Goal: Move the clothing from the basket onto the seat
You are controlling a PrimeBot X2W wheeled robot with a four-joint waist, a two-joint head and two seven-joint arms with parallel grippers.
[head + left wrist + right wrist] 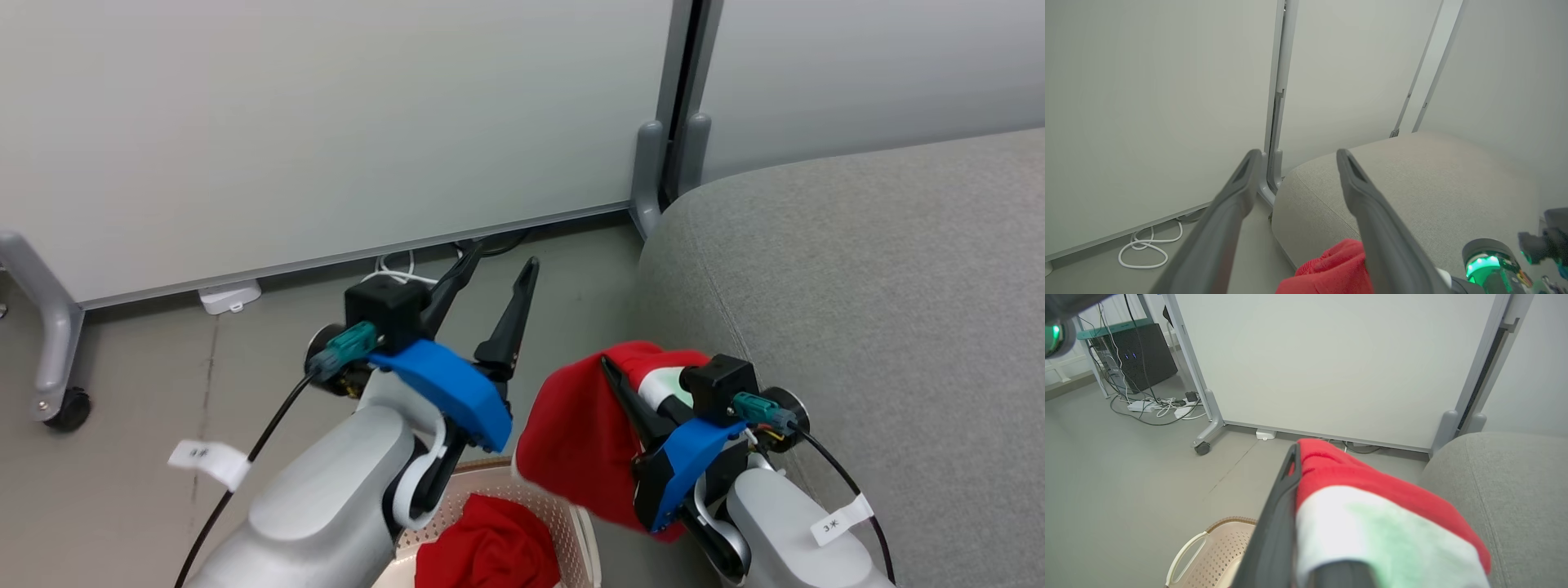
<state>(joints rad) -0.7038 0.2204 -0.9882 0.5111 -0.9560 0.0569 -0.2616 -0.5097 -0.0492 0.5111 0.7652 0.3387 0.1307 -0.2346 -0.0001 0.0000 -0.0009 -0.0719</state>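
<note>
1. Head view: left gripper [504,260] spread wide, nothing between the fingers, raised over the floor beside the sofa [857,286].
2. Head view: right gripper [614,369] pressed together, pinching the held garment [571,433]. The cloth hangs in a loose bundle just beside the sofa's rounded end, above the basket [563,514], not on the cushion.
3. Head view: second garment [490,547] lies crumpled in the basket.
4. Left wrist view: fingers parted and bare, with the sofa edge beyond them. A red fold of the held garment [1331,269] shows low between them. I cannot tell whether it touches.
5. Right wrist view: the held garment is draped over the closed jaws, with one finger [1276,526] showing beside it. Its white band [1372,539] is nearest the camera and the basket handle is below.
6. Handling, as a judgement: light, soft and limp. It will sag and drape, and it is neither fragile nor slippery. For the second garment, pinch a raised fold or the thicker trim, biting deep enough to avoid a thin layer slipping out.
</note>
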